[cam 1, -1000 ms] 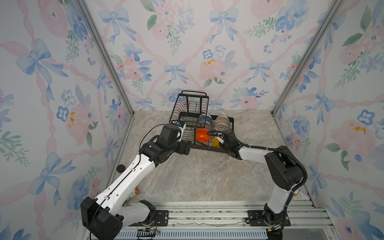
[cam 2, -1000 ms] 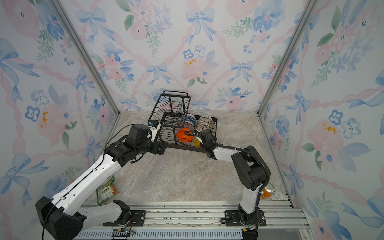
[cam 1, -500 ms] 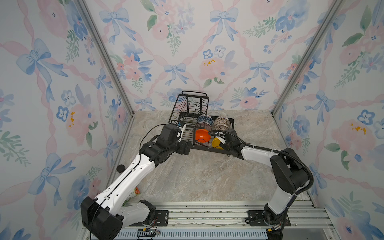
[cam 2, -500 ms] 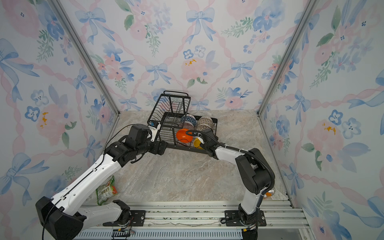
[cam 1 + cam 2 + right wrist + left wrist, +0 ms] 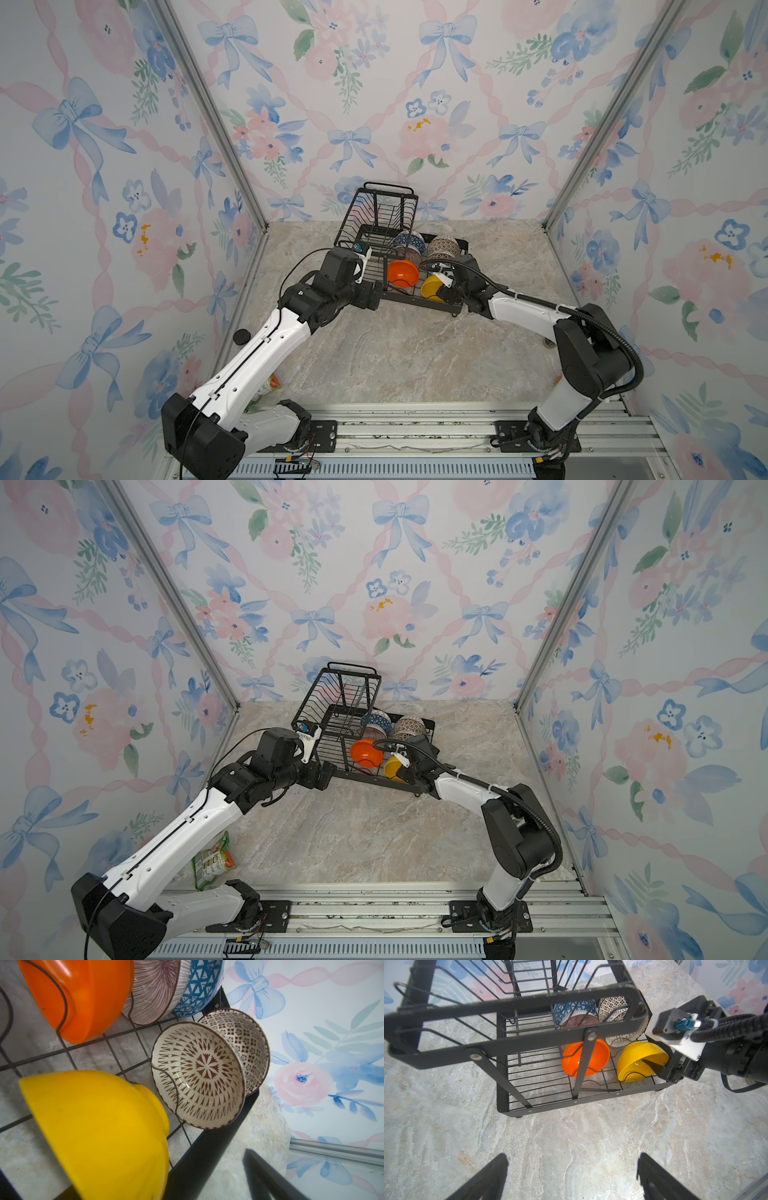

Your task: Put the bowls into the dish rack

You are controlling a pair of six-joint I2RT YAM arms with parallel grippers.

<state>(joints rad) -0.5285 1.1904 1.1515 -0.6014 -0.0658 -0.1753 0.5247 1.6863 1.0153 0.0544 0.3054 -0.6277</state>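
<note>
Black fingers of the right gripper stand spread wide at the near right corner of the dish rack, gripping nothing. One fingertip shows against the open mouth of the yellow bowl, though I cannot tell whether it touches. In the right wrist view a finger sits beyond the rack's frame bar, clear of that bowl. The yellow bowl lies tipped on its side in the rack's lower base, just beside the orange bowl, which stands on edge between the wires. Behind the orange one lean the pink striped bowl and the blue triangle-patterned bowl. Behind the yellow one, a brown-and-white lattice bowl rests against a second lattice bowl. The left gripper hovers over bare marble tabletop just before the rack, fingers wide apart and empty. The rack sits at the back of the table, near the floral wall — a snack packet lies by the left arm's base.
</note>
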